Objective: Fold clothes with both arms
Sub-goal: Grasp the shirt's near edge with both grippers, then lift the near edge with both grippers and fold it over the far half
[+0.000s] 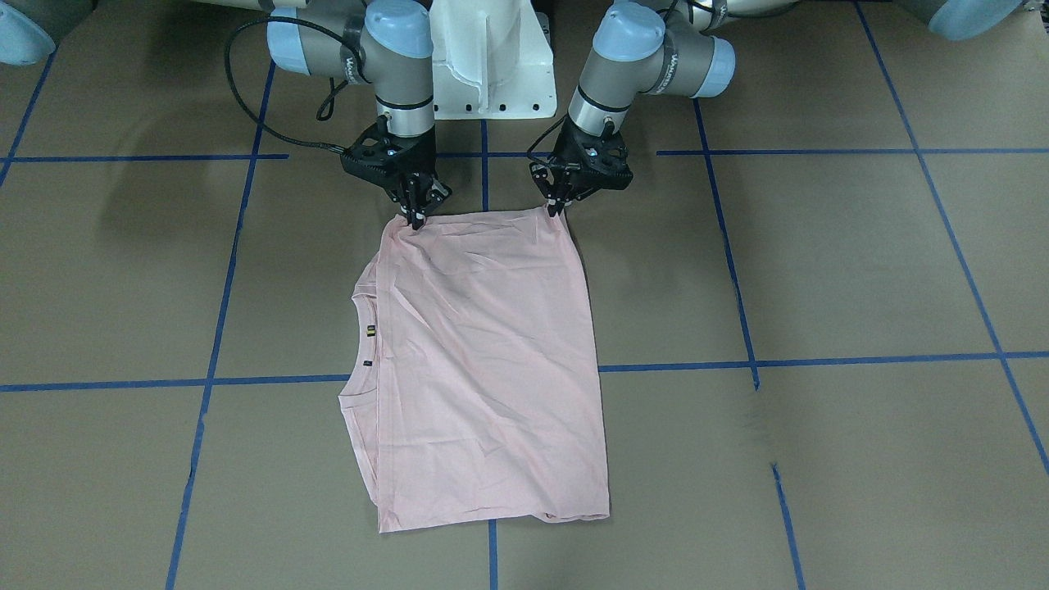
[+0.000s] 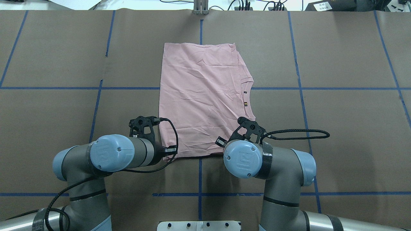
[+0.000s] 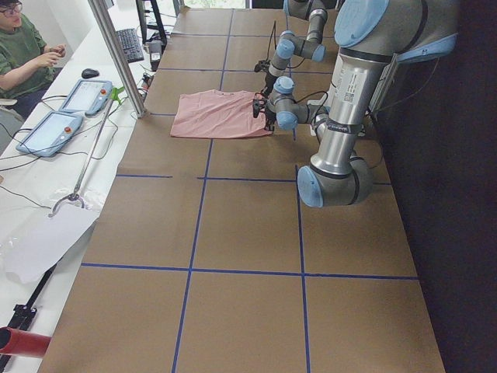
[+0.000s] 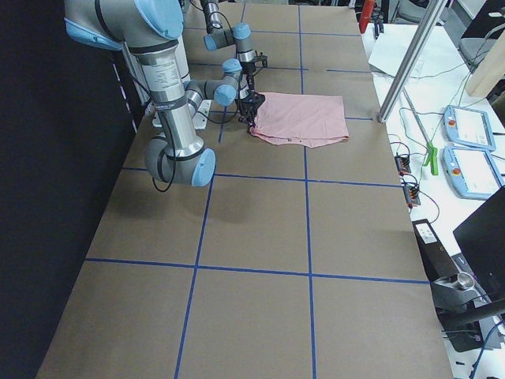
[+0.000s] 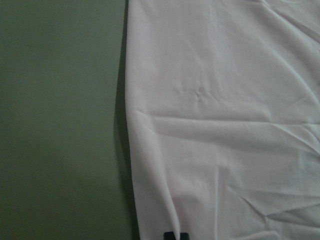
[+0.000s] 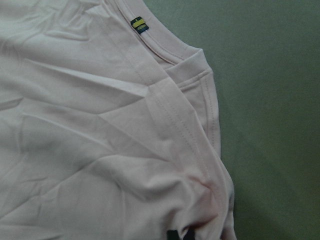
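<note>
The pink T-shirt (image 1: pixel 483 352) is laid flat on the brown table (image 1: pixel 819 270), just in front of the robot. Its long axis runs straight away from the robot, and its collar (image 1: pixel 364 348) is turned toward the robot's right. The near corners are pinched by the left gripper (image 1: pixel 560 206) and the right gripper (image 1: pixel 416 217), both closed on cloth.

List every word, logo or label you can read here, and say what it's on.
"UR": on the blue joint caps of the left arm and the right arm.
Wrist-link lettering, on both arms: too small to read.
Collar tag on the T-shirt: blurred, unreadable.
Sticker on the left arm: too small to read.
</note>
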You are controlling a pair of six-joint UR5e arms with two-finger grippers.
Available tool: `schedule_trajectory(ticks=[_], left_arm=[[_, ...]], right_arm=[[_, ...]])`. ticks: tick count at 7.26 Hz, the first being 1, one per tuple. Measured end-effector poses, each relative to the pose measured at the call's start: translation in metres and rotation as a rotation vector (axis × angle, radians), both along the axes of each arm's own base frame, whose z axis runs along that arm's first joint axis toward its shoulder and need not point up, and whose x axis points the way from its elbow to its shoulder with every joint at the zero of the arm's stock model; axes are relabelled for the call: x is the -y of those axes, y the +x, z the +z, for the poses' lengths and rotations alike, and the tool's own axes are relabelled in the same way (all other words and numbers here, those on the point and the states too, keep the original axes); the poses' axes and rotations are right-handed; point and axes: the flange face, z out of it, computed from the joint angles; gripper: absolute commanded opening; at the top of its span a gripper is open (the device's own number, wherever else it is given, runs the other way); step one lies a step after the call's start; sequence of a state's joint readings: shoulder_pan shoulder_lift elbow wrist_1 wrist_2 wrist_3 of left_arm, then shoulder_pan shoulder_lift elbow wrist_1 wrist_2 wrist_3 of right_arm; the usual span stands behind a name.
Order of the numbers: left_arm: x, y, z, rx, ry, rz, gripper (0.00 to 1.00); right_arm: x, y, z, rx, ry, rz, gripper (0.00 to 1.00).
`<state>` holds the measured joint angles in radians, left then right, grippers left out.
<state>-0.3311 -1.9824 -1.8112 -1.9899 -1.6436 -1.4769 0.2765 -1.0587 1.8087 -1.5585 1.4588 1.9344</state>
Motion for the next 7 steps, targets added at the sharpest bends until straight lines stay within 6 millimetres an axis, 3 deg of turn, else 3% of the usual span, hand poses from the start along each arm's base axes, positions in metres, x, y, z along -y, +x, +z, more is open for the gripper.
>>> schedule_trajectory(ticks=[1, 2, 4, 5, 6, 7], left_arm=[[-0.004, -0.015, -0.015, -0.023, 0.005, 0.003, 0.0], [-0.013, -0.038, -0.038, -0.031, 0.0, 0.017, 0.0], [-0.043, -0.108, -0.1, -0.037, -0.025, 0.066, 0.0], [-0.055, -0.139, -0.121, -0.043, -0.033, 0.082, 0.0], [-0.054, -0.151, -0.128, -0.035, -0.029, 0.086, 0.0], [-0.034, -0.148, -0.125, -0.004, -0.01, 0.071, 0.0]], right_arm=[[-0.001, 0.013, -0.012, 0.017, 0.005, 0.002, 0.0], [-0.009, 0.037, -0.035, 0.028, 0.008, 0.001, 0.0], [-0.045, 0.104, -0.089, 0.04, 0.002, -0.027, 0.0], [-0.058, 0.129, -0.106, 0.051, -0.001, -0.038, 0.0], [-0.06, 0.134, -0.111, 0.047, 0.0, -0.04, 0.0], [-0.045, 0.121, -0.112, 0.028, 0.009, -0.027, 0.0]])
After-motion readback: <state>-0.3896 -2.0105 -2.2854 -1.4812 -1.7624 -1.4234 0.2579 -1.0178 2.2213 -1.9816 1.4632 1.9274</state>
